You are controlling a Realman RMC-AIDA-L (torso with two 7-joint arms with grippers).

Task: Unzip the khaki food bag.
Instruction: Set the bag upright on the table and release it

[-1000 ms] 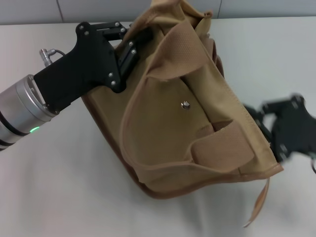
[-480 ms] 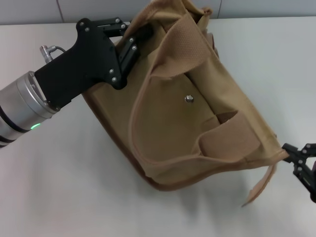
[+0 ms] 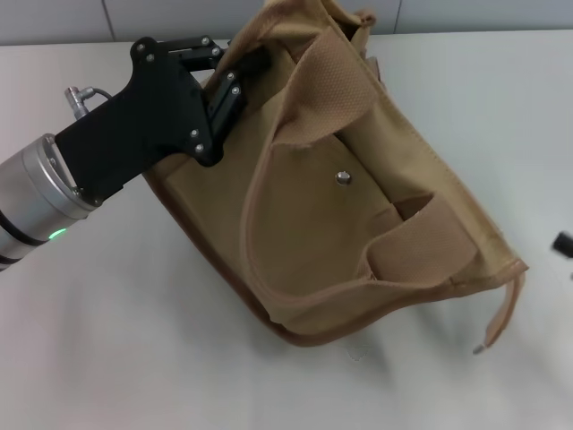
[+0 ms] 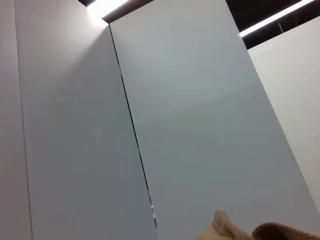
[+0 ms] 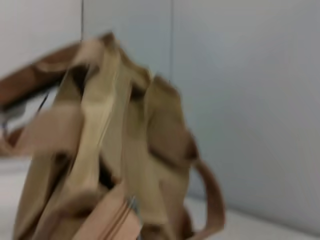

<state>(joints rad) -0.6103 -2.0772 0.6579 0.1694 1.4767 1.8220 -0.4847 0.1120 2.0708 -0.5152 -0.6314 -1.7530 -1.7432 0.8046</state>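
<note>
The khaki food bag (image 3: 331, 197) is held up tilted over the white table in the head view, with its front pocket and metal snap (image 3: 343, 178) facing up. Two wide webbing handles (image 3: 340, 81) drape over it. My left gripper (image 3: 235, 79) is at the bag's far left end, shut on the fabric of its top edge. A thin tan tab (image 3: 503, 313) hangs loose at the bag's right corner. Only a black bit of my right gripper (image 3: 563, 244) shows at the right edge, apart from the bag. The right wrist view shows the bag's end (image 5: 100, 150), blurred, with a silver zipper pull (image 5: 132, 204).
The white table (image 3: 134, 358) extends around the bag to a grey wall (image 3: 54, 18) behind it. The left wrist view shows only wall panels (image 4: 190, 125) and a scrap of bag fabric (image 4: 240, 232).
My right gripper has drawn back to the right, away from the bag's right corner, and has almost left the head view. The tan tab now hangs free. The left gripper has barely moved.
</note>
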